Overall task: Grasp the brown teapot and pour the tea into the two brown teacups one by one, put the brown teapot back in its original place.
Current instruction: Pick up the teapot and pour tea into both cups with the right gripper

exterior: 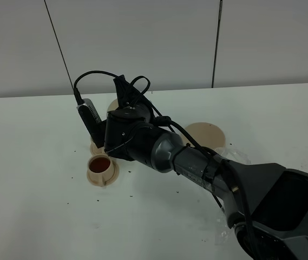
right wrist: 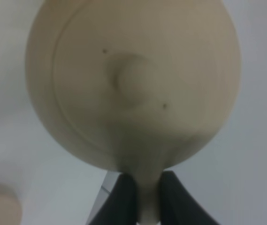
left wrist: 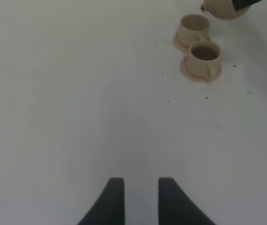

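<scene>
So the right gripper (right wrist: 147, 199) is pinching the brown teapot (right wrist: 133, 84) by its handle, up beside the empty teacup (left wrist: 194, 28) near the middle of the table (exterior: 29, 206). The other teacup (left wrist: 203, 55) has tea in it. The left gripper (left wrist: 140, 199) has its jaws slightly apart.

Dark specks (left wrist: 167, 101) dot the white table (exterior: 29, 130).

The right arm (exterior: 197, 160) stretches out long and low, wrist cocked, and the right hand (right wrist: 142, 199) is clamped tight on the handle of the brown teapot (right wrist: 133, 84), just ahead of its fingers (right wrist: 124, 201). The left hand (left wrist: 140, 201) hangs above the tabletop (left wrist: 77, 93), its two fingers a little apart
</scene>
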You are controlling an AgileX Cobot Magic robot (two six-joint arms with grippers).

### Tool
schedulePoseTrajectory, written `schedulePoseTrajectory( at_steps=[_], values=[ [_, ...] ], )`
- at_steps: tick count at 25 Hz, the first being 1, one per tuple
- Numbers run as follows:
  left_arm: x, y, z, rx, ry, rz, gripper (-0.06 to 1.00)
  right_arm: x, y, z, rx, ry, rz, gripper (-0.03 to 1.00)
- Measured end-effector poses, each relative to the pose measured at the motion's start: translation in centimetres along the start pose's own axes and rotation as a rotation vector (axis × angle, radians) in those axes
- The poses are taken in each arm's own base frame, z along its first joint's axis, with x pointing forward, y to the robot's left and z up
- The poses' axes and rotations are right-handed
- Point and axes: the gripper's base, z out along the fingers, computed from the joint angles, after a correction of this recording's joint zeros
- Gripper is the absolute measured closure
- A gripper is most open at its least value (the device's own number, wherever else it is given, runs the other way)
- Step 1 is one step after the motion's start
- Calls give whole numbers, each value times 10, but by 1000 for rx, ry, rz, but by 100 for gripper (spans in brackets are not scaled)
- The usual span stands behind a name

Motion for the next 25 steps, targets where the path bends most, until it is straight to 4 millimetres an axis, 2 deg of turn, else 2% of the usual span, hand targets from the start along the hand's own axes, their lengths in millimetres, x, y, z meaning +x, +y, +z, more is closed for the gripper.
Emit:
schedulePoseTrajectory(
  at_steps=[25],
  values=[
    [0,0,0,0,0,0,70,-2,-4,0,42,-12,-68,87]
  ],
)
